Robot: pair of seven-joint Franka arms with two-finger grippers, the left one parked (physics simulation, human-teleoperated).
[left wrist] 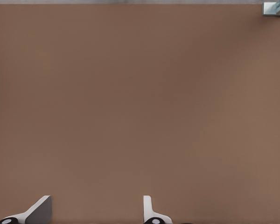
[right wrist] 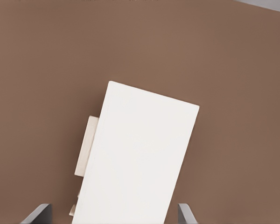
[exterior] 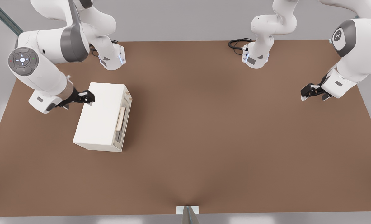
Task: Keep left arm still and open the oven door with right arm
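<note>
The cream oven (exterior: 100, 119) stands on the brown table at the front view's left. Its oven door (exterior: 125, 116) faces the front view's right and looks shut flat against the box, with the tan bar handle (exterior: 120, 119) across it. My working gripper (exterior: 91, 97) hovers over the oven's top at its back left corner, away from the door side. In the right wrist view the gripper (right wrist: 112, 215) is open, its fingers (right wrist: 37, 214) wide apart above the plain oven top (right wrist: 140, 163). The handle (right wrist: 86, 149) shows past the top's edge.
The parked arm's gripper (exterior: 310, 91) hangs over the table at the front view's right. Two arm bases (exterior: 112, 59) (exterior: 255, 57) stand at the back edge, with a black cable (exterior: 237, 43) beside one. A small mount (exterior: 187, 211) sits at the front edge.
</note>
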